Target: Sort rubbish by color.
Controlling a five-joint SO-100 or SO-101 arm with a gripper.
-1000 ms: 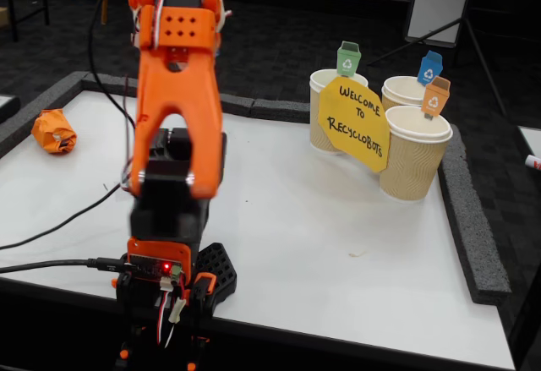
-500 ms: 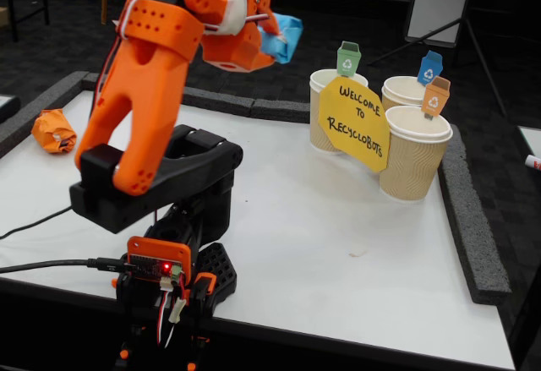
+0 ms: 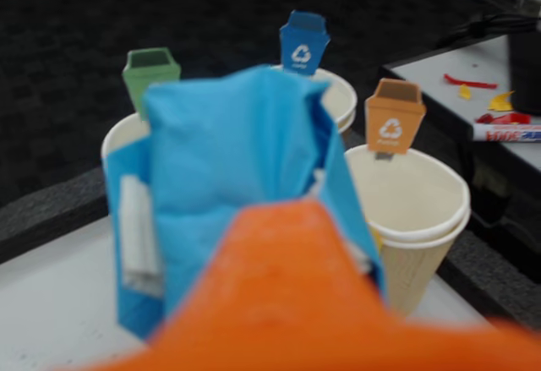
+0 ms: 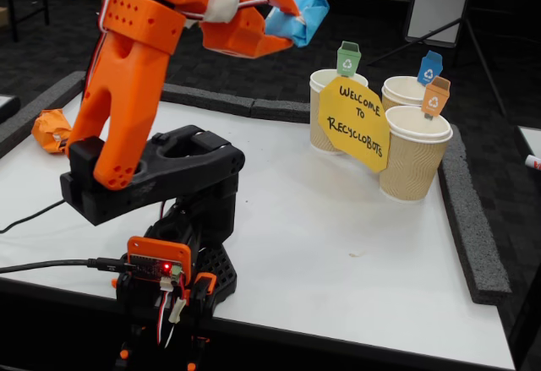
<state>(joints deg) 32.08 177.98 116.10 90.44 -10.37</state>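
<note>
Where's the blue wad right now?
In the fixed view, the blue wad is held aloft in the tool, left of the green-tagged cup.

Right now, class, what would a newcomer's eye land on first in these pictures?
The orange arm's gripper holds a light blue paper wad high above the table, left of three tan cups with a yellow welcome sign in the fixed view. An orange wad lies at the table's far left.

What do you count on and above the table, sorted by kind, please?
Paper wads: 2, light blue wad in the gripper, orange wad on the table
Paper cups: 3
Bin tags: 3
Yellow sign: 1
Total: 9
</note>
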